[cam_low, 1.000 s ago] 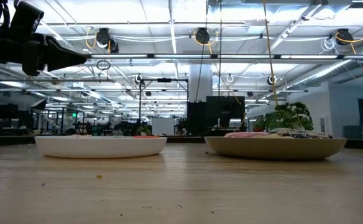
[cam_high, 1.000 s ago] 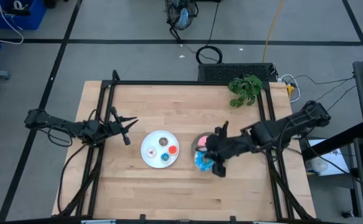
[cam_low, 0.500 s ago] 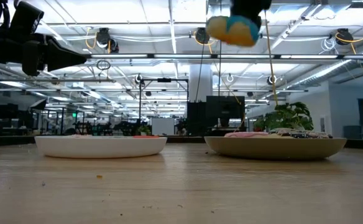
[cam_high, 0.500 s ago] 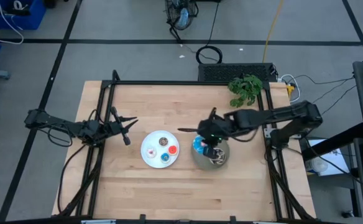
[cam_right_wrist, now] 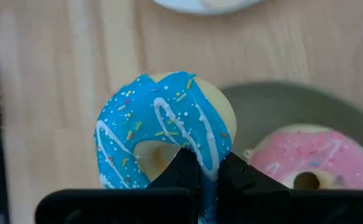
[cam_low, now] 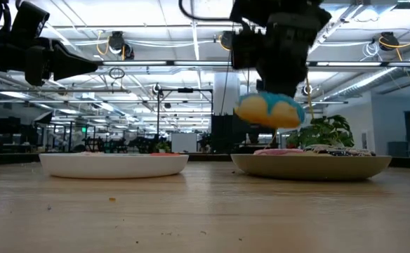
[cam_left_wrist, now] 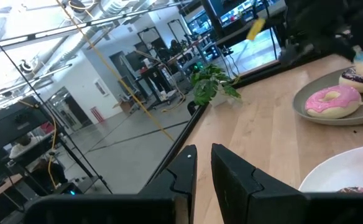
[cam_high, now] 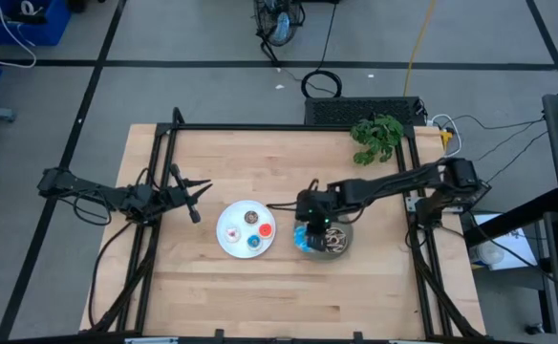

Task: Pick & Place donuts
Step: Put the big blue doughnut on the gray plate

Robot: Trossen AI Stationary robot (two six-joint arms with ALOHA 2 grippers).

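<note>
From above, the wooden desk (cam_high: 212,296) carries two plates: a white plate (cam_high: 229,241) at the middle and a grey plate (cam_high: 344,245) just to its right. Four small donuts lie on the white plate, brown (cam_high: 251,217), white (cam_high: 232,231), red (cam_high: 265,229) and blue (cam_high: 253,242). The right hand (cam_high: 310,229) sits over the grey plate's near-left rim, clenched on the blue sprinkled donut (cam_high: 305,239), and its arm hides most of that plate, where only part of a chocolate sprinkled donut (cam_high: 334,243) shows. The left hand (cam_high: 192,199) waits over the desk left of the white plate. One green plant (cam_high: 377,136) stands at the far right corner. No writing or label can be read anywhere.

At desk level, the blue sprinkled donut (cam_low: 269,111) hangs in the air under the dark hand, above the left end of the grey plate (cam_low: 310,167); the white plate (cam_low: 114,165) hides its own donuts behind its rim.

Past the left wrist, that hand's fingers (cam_left_wrist: 180,177) stand slightly apart, grasping nothing; a pink donut (cam_left_wrist: 330,101) lies on the grey plate beyond, the chocolate one is cut off at the edge.

Past the right wrist, the fingers (cam_right_wrist: 184,171) pinch the blue ring through its hole, with the pink donut (cam_right_wrist: 309,165) on the plate below.
</note>
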